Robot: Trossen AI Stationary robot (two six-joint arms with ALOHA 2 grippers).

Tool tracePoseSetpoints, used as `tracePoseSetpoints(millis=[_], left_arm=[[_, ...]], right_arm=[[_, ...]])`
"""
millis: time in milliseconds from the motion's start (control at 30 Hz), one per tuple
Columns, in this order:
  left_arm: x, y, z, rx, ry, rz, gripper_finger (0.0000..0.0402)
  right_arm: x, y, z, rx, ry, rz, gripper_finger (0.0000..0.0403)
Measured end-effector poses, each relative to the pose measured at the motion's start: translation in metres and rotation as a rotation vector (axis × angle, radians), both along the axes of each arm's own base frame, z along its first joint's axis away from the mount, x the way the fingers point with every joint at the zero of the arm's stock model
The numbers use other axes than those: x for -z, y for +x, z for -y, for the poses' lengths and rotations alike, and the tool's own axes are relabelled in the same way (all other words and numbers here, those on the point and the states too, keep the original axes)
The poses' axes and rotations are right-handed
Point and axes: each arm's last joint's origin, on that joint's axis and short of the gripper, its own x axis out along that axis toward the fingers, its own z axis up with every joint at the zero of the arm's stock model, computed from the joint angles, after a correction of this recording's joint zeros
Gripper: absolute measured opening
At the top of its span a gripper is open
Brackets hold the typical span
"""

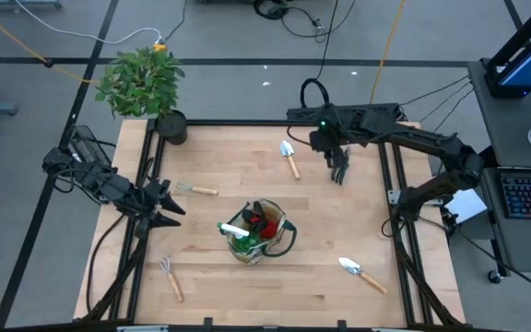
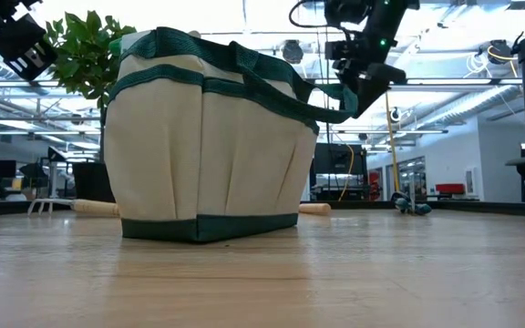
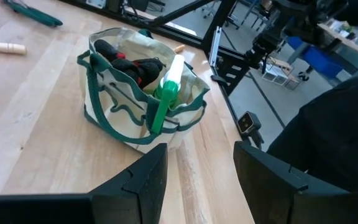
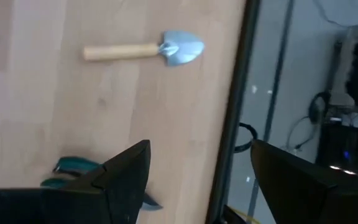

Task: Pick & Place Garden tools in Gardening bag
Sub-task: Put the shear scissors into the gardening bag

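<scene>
Low view: gardening bag (image 2: 210, 155) hiding tools.

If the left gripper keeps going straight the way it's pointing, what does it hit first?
Most likely the gardening bag: the open left gripper aims at it across bare table, though depth is hard to judge.

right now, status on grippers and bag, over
Left gripper open, empty, left of gardening bag. Right gripper open, empty, near the far trowel. Spray bottle and gloves bagged. Nothing blocking.
</scene>
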Motion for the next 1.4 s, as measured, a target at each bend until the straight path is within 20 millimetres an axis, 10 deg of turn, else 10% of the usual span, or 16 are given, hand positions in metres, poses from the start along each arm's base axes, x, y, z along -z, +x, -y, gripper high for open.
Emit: tracePoseSetpoints(millis=[833, 1400], left_arm=[[0.0, 0.0, 0.0, 0.004, 0.009, 0.004, 0.0189], [0.0, 0.0, 0.0, 0.002, 0.008, 0.004, 0.0189]], right_arm=[[0.129, -0.033, -0.022, -0.346, -0.181, -0.534, 0.0267], [0.137, -0.035, -0.024, -0.346, -0.058, -0.44, 0.0267]])
